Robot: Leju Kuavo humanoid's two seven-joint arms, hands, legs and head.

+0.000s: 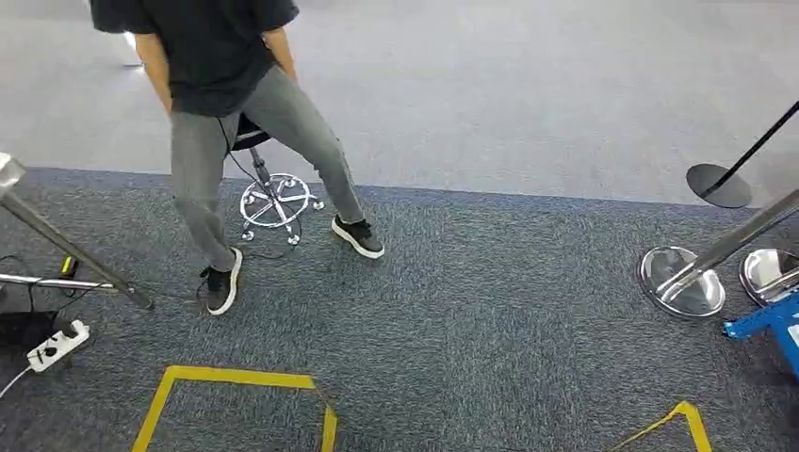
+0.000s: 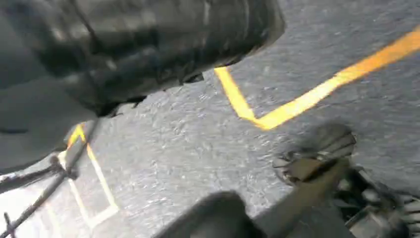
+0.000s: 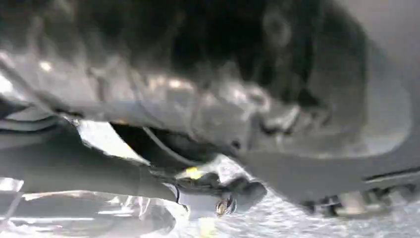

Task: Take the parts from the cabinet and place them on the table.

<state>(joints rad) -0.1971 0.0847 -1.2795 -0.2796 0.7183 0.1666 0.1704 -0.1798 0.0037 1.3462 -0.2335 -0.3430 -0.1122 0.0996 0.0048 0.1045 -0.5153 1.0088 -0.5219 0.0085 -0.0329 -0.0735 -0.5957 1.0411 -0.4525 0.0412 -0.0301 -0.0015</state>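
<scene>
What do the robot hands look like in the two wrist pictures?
Both are blurred. The left robot hand is a dark grey, glossy, ribbed bulk with a lighter grey part beside it. The right robot hand is dark grey with pale glints.

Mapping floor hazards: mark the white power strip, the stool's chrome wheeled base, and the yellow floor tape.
white power strip [image 1: 57, 345], head view, on the middle of its body.
stool's chrome wheeled base [image 1: 274, 204], head view, on the hub of its spokes.
yellow floor tape [image 1: 236, 378], head view, on its top strip.
</scene>
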